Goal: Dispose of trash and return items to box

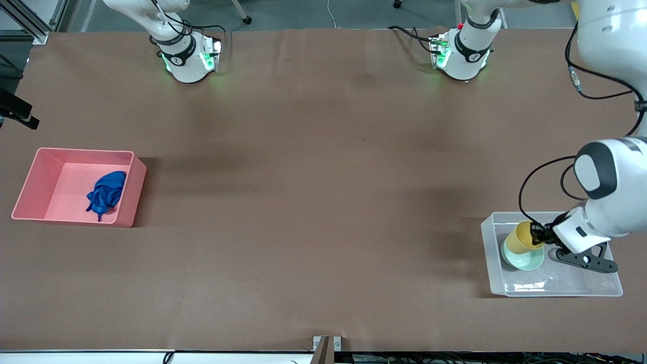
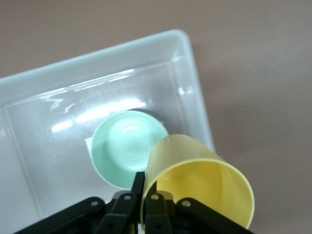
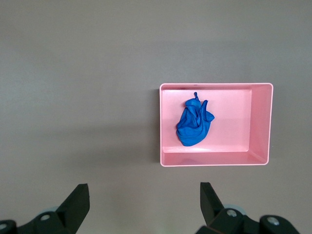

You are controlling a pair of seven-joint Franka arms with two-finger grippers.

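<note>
My left gripper [image 1: 537, 235] is shut on the rim wall of the yellow cup [image 1: 523, 236], one finger inside and one outside [image 2: 145, 189]. The cup [image 2: 204, 190] is tilted on its side over the mint-green bowl [image 1: 521, 260]. The bowl [image 2: 126, 146] lies in the clear box [image 1: 561, 284], at the left arm's end of the table. The blue cloth wad [image 1: 106, 194] lies in the pink bin [image 1: 65, 184]. My right gripper [image 3: 144, 190] is open and empty, high over the bare table beside the pink bin [image 3: 234, 117]; the wad [image 3: 194, 123] shows there too. Its fingers show at the left edge of the front view.
The pink bin stands at the right arm's end of the table. The clear box [image 2: 97, 53] has its rim close to the table's end. The brown table [image 1: 323, 202] stretches between the two bins. Both arm bases stand along the edge farthest from the front camera.
</note>
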